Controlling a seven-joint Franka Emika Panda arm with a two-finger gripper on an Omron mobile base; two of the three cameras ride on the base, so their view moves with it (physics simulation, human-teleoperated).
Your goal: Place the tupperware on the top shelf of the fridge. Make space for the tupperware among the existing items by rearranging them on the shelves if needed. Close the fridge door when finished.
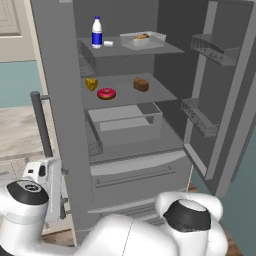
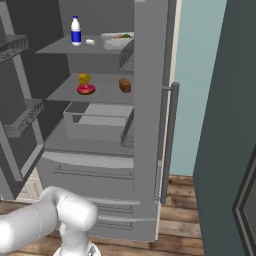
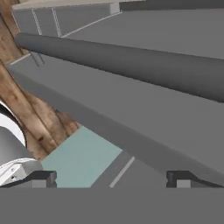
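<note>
my end effector (image 3: 111, 178) stands wide open with nothing between its two dark fingertips (image 3: 41, 178), which rise at the bottom of the hand view. just ahead of them runs a long grey bar handle (image 3: 131, 65) across a grey door panel (image 3: 144, 127), with wooden floor (image 3: 26, 113) and a pale teal patch beyond; i think this is the handle of the left door, though the hand view is too close to be sure. in the left base view my hand (image 1: 47, 187) sits low at the outer side of that open left door (image 1: 62, 100), beside its dark handle (image 1: 42, 125).

further out, the fridge (image 1: 135, 175) stands with both doors open. the tupperware (image 1: 142, 40) rests on the top shelf (image 1: 170, 49), toward its right side, with food inside it. on the same shelf, to the left, a white bottle with a blue label (image 1: 97, 32) stands upright, and a small white block (image 1: 108, 44) lies just beside it, between bottle and tupperware. on the shelf below (image 1: 150, 97) lie a yellow cheese wedge (image 1: 91, 83), a red ring doughnut (image 1: 106, 93) and a brown loaf chunk (image 1: 141, 84), all apart from one another. under that sits a grey drawer (image 1: 125, 122). the right door (image 1: 225, 100) carries wire-fronted baskets (image 1: 212, 50).
</note>
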